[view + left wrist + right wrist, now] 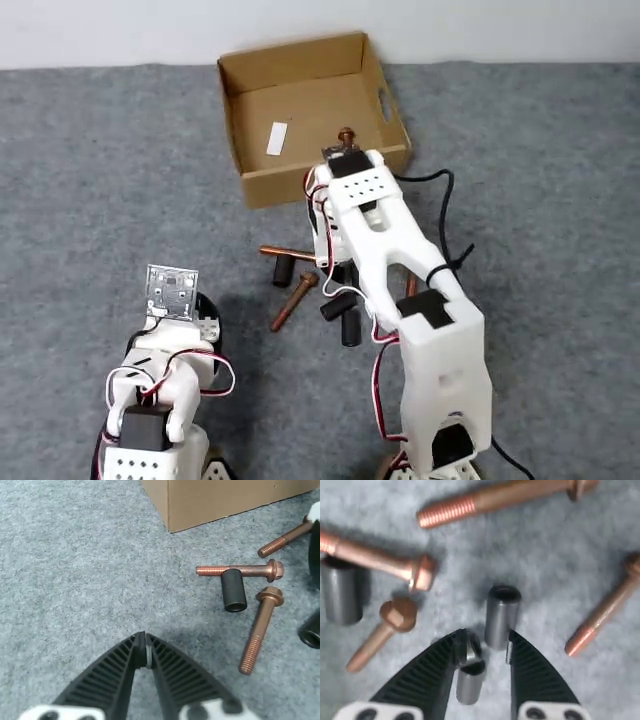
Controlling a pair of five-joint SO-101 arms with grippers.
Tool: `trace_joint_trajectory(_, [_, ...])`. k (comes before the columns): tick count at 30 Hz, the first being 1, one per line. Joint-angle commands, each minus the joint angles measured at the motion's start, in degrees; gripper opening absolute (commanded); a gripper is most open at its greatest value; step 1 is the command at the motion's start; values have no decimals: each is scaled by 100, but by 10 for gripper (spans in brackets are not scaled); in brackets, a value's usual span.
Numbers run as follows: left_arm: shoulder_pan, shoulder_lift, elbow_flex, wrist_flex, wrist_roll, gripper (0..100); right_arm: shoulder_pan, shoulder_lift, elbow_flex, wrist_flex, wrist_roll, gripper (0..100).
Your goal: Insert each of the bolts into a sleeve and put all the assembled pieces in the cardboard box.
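Right gripper (487,642): you hold it part-open astride a sleeve (502,611), ready to pinch | left gripper (145,647): closed, empty, standing clear of bolts (240,570) | box (310,180) near for drop-off

Both arms are built from white plastic shells with black motor blocks set between them. The right arm (400,270) has a flat panel dotted with small round holes, a black cable (428,177) curling at its side, and thin red, white and black wires (377,375) along its joints. The left arm (160,400) has similar wires and a silvery metal plate (172,292) with holes. The left tool (145,650) and the right tool (487,647) have black, ribbed, wedge-shaped fingers on white bases.
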Motion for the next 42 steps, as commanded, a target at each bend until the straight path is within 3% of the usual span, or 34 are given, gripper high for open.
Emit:
trace_joint_trajectory(1, [-62, -26, -48, 26, 44, 5, 119, 224, -264, -295, 26, 113])
trace_joint_trajectory(6, [-62, -26, -48, 26, 44, 5, 286, 602, -264, -488, 35, 109])
trace_joint_trajectory(10, [-62, -26, -48, 26, 44, 5, 259, 664, -264, -505, 35, 0])
trace_joint_trajectory(13, [-62, -26, -48, 18, 44, 5, 242, 479, -273, -382, 9, 6])
trace_joint_trajectory(22, [-246, -26, -48, 0, 44, 5, 13, -1314, -255, 382, -53, 8])
trace_joint_trajectory(29, [-264, -26, -48, 18, 44, 5, -22, -2853, -105, 1200, -958, 8])
trace_joint_trajectory(42, [185, -35, -48, 448, 62, 6, 171, -6747, 3877, 189, -1292, 8])
